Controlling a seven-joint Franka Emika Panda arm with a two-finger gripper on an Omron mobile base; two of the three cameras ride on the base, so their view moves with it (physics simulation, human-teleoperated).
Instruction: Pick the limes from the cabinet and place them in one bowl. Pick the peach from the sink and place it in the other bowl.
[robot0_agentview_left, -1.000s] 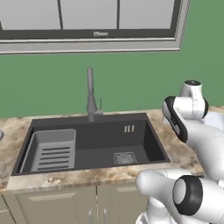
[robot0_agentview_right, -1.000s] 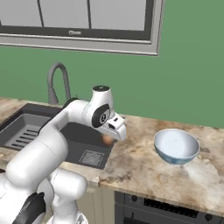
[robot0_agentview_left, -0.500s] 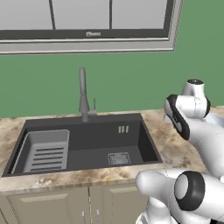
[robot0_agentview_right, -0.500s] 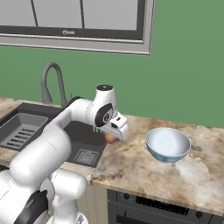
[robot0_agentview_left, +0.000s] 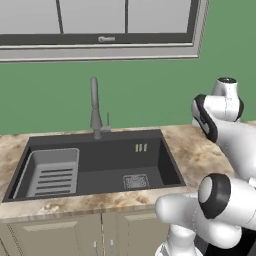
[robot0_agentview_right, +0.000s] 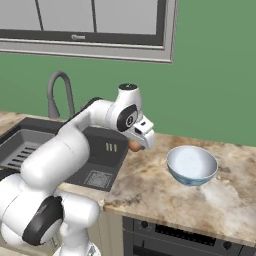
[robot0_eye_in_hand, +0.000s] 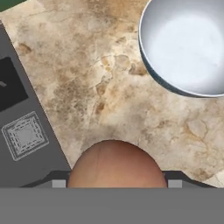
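Note:
My gripper (robot0_agentview_right: 138, 145) is shut on the peach (robot0_agentview_right: 133, 145), an orange-red fruit held above the marble counter just right of the sink (robot0_agentview_right: 102, 162). In the hand view the peach (robot0_eye_in_hand: 116, 164) bulges between the dark fingertips of the gripper (robot0_eye_in_hand: 116, 181). The pale blue glassy bowl (robot0_agentview_right: 192, 164) stands on the counter to the right of the gripper, a short way off and with nothing in it. Seen from the hand, that bowl (robot0_eye_in_hand: 192, 48) is at the upper right and the sink (robot0_eye_in_hand: 17, 131) runs along the left. The limes, the cabinet and the tan-rimmed bowl are out of view.
A grey gooseneck faucet (robot0_agentview_left: 95, 107) rises behind the sink (robot0_agentview_left: 100, 165), with a light grey rack (robot0_agentview_left: 50, 172) at its left and a square drain (robot0_agentview_left: 136, 180). An oven front (robot0_agentview_right: 175, 235) sits under the counter at right. A window spans the wall above.
The whole picture has shifted left, so the base has driven to the right. The peach stays in the shut gripper, and the blue bowl now shows closer to it.

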